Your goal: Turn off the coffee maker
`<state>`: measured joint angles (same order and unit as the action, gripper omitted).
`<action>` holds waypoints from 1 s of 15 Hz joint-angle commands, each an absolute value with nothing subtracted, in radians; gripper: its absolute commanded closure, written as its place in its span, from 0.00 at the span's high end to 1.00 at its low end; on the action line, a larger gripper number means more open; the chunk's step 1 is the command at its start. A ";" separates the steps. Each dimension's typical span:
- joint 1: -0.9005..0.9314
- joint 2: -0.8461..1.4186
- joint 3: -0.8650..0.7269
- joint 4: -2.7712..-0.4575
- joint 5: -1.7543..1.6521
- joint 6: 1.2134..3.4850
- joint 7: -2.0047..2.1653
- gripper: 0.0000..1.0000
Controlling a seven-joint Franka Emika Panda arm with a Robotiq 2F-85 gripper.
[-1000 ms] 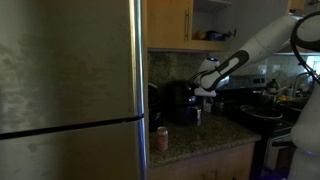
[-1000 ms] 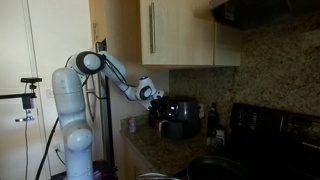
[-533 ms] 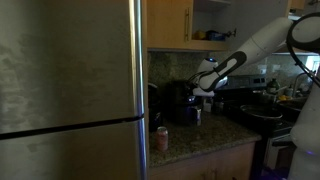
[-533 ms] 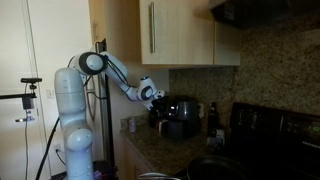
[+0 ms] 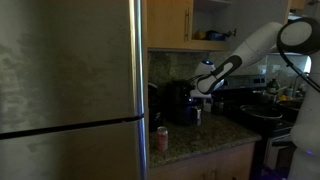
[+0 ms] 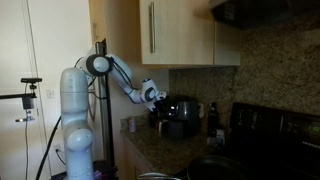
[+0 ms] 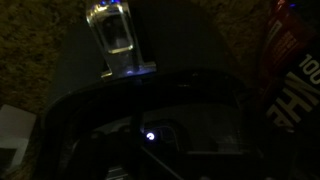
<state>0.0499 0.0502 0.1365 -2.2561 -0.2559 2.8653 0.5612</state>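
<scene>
The black boxy coffee maker [image 5: 179, 103] stands on the granite counter beside the steel fridge; it also shows in an exterior view [image 6: 181, 116]. My gripper [image 5: 203, 90] hovers close at the machine's upper side, and is seen just at its top edge in an exterior view [image 6: 156, 98]. The wrist view is very dark: the coffee maker's black curved body [image 7: 190, 110] fills it, with a small lit blue-white dot [image 7: 150, 137] and a clear upright piece [image 7: 115, 40] above. My fingers cannot be made out there, so their state is unclear.
The tall steel fridge [image 5: 70, 90] fills the left. A small red-and-white canister [image 5: 161, 138] stands at the counter's front edge. Wooden cabinets [image 6: 185, 32] hang overhead. A stove with pots [image 5: 262, 112] lies beyond. A red packet [image 7: 290, 60] shows beside the machine.
The arm's elbow and upper links have shifted slightly; the gripper stays close by the coffee maker's top, almost unmoved.
</scene>
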 commanded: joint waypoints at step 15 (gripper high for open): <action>0.055 0.131 0.110 -2.170 -0.439 2.965 0.720 1.00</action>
